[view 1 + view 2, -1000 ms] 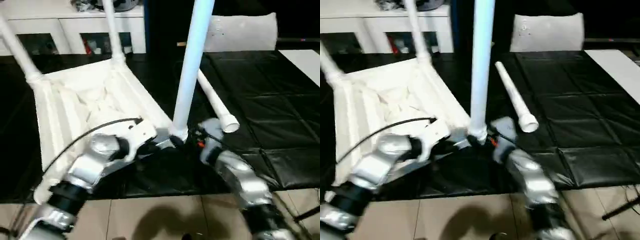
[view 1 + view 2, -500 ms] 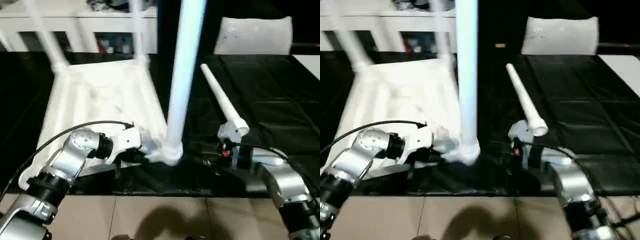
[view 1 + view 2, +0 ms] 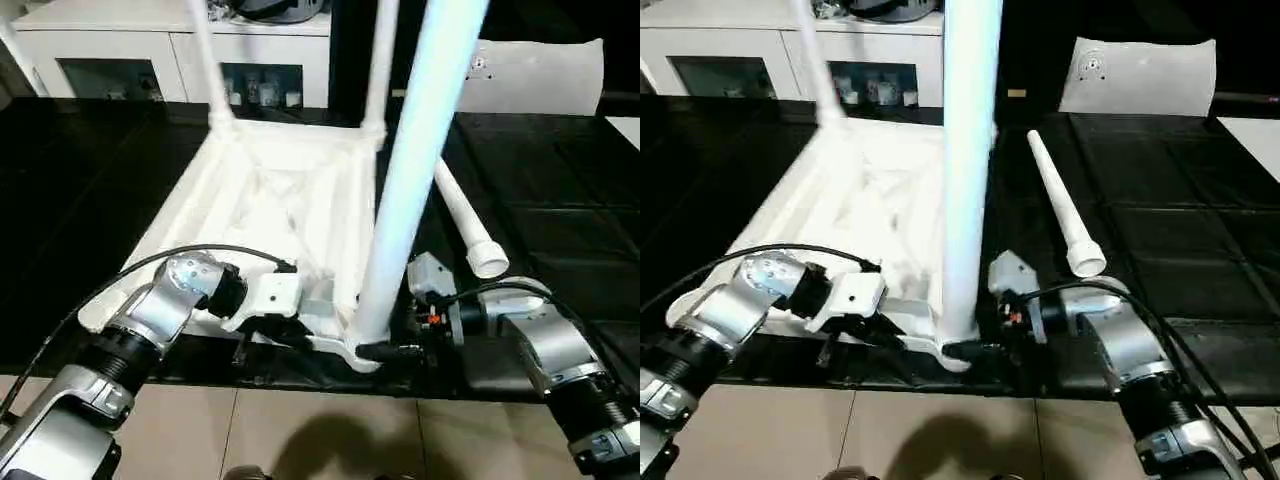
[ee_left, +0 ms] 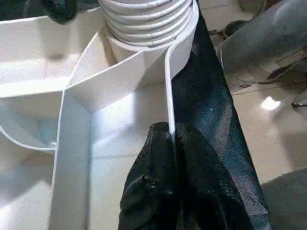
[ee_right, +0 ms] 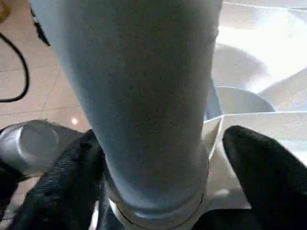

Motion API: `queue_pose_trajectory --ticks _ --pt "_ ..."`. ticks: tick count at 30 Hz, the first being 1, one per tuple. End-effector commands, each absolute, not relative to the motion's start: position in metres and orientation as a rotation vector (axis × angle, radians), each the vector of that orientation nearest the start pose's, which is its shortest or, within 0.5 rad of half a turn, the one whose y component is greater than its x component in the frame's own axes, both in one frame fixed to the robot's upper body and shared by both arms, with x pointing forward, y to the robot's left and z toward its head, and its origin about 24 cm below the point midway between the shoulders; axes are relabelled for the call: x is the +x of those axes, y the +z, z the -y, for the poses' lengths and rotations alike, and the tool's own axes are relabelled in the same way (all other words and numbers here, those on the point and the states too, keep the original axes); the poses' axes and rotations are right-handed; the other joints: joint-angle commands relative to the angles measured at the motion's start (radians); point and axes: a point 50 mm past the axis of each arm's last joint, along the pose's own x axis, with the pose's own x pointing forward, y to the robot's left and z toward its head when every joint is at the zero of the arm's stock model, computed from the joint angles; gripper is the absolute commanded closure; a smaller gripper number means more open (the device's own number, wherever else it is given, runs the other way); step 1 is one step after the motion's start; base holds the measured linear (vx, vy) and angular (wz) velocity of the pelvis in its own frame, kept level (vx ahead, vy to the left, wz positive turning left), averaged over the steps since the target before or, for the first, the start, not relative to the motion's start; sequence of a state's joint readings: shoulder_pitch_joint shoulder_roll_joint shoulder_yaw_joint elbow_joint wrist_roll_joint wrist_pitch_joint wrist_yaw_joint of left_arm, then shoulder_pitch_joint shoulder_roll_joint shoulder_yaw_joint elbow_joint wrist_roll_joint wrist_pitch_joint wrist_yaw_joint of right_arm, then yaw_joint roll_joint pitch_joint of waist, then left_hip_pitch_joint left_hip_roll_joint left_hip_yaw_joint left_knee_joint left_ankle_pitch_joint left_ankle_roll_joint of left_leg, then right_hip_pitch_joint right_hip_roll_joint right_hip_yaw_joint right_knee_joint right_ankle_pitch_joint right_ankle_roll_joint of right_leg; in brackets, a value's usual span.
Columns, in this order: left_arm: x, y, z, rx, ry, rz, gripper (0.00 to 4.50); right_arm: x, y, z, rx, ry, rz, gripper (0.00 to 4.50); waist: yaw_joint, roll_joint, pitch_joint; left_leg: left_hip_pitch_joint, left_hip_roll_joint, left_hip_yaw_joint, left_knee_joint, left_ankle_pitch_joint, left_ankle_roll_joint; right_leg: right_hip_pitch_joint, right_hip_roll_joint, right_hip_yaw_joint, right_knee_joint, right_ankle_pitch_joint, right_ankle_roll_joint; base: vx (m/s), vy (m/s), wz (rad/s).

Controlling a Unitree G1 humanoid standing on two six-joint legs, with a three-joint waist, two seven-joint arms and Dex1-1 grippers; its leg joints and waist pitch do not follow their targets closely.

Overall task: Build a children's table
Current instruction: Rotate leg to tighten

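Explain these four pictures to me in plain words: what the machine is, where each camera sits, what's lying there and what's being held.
It is a humanoid robot with two silver arms, assembling a white plastic children's table that lies upside down on a work table covered with a black sheet. The two wide pictures come from cameras on its head, looking down. The two close-ups come from cameras on its wrists. The left gripper is shut on the thin edge wall of the tabletop near a corner. The right gripper has its two black fingers on either side of an upright leg at its base in the near corner socket. Two more legs stand in the far corners; a fourth, loose leg lies on the black sheet.
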State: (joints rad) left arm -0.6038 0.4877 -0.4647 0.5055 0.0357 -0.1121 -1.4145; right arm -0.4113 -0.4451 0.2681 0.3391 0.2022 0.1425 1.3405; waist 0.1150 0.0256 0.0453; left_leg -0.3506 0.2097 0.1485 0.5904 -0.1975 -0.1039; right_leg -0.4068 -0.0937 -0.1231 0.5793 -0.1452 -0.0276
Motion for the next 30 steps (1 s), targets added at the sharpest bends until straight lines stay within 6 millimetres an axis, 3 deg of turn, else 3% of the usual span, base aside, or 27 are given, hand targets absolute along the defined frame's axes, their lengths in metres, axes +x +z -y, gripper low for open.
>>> queue_pose_trajectory --ticks 1,14,19,21,24,26,27,29,30 --pt "0.297 0.067 -0.123 0.771 -1.750 -0.395 4.50 0.282 0.058 0.142 -0.201 1.515 -0.352 0.75 -0.005 -0.008 -0.071 -0.005 0.017 0.015 -0.065 -0.154 0.073 0.066 -0.050 0.051 -0.058 -0.305 -0.160 0.000 0.000 0.00" --pt "0.302 0.064 -0.128 0.779 -1.734 -0.409 4.50 0.282 0.056 0.139 -0.163 1.538 -0.371 1.64 -0.004 -0.007 -0.070 -0.004 0.017 0.015 -0.066 -0.166 0.064 0.065 -0.050 0.049 -0.063 -0.346 -0.143 0.000 0.000 0.00" --pt "0.306 0.064 -0.131 0.703 -1.632 -0.394 4.50 0.280 0.055 0.134 -0.065 1.480 -0.332 1.80 -0.004 -0.005 -0.071 -0.002 0.019 0.015 -0.066 -0.167 0.061 0.064 -0.050 0.050 -0.062 -0.332 -0.149 0.000 0.000 0.00" --pt "0.310 0.064 -0.133 0.644 -1.513 -0.384 4.50 0.280 0.053 0.128 0.011 1.402 -0.294 1.80 -0.006 -0.005 -0.068 -0.001 0.019 0.014 -0.068 -0.180 0.051 0.063 -0.052 0.049 -0.065 -0.353 -0.144 0.000 0.000 0.00" --pt "0.316 0.067 -0.131 0.532 -1.364 -0.358 4.50 0.283 0.045 0.119 0.083 1.244 -0.266 1.80 -0.016 -0.006 -0.067 -0.002 0.016 0.013 -0.071 -0.188 0.033 0.064 -0.054 0.047 -0.069 -0.396 -0.125 0.000 0.000 0.00" --pt "0.317 0.068 -0.130 0.501 -1.314 -0.352 4.50 0.284 0.041 0.114 0.110 1.179 -0.261 1.80 -0.037 -0.006 -0.064 -0.008 0.010 0.009 -0.072 -0.200 0.028 0.067 -0.050 0.042 -0.074 -0.431 -0.107 0.000 0.000 0.00" --pt "0.318 0.069 -0.129 0.471 -1.263 -0.348 4.50 0.286 0.038 0.109 0.123 1.119 -0.261 1.80 -0.040 0.001 -0.066 -0.006 0.011 0.009 -0.072 -0.203 0.024 0.067 -0.051 0.043 -0.073 -0.430 -0.107 0.000 0.000 0.00" --pt "0.319 0.070 -0.126 0.435 -1.204 -0.346 4.50 0.288 0.035 0.101 0.141 1.046 -0.260 1.80 -0.063 -0.001 -0.066 -0.010 0.007 0.008 -0.070 -0.196 0.028 0.066 -0.049 0.042 -0.076 -0.413 -0.115 0.000 0.000 0.00" --pt "0.321 0.071 -0.121 0.407 -1.148 -0.345 4.50 0.293 0.034 0.095 0.164 0.962 -0.263 1.80 -0.063 -0.001 -0.066 -0.010 0.007 0.008 -0.070 -0.196 0.028 0.066 -0.049 0.042 -0.076 -0.413 -0.115 0.000 0.000 0.00"
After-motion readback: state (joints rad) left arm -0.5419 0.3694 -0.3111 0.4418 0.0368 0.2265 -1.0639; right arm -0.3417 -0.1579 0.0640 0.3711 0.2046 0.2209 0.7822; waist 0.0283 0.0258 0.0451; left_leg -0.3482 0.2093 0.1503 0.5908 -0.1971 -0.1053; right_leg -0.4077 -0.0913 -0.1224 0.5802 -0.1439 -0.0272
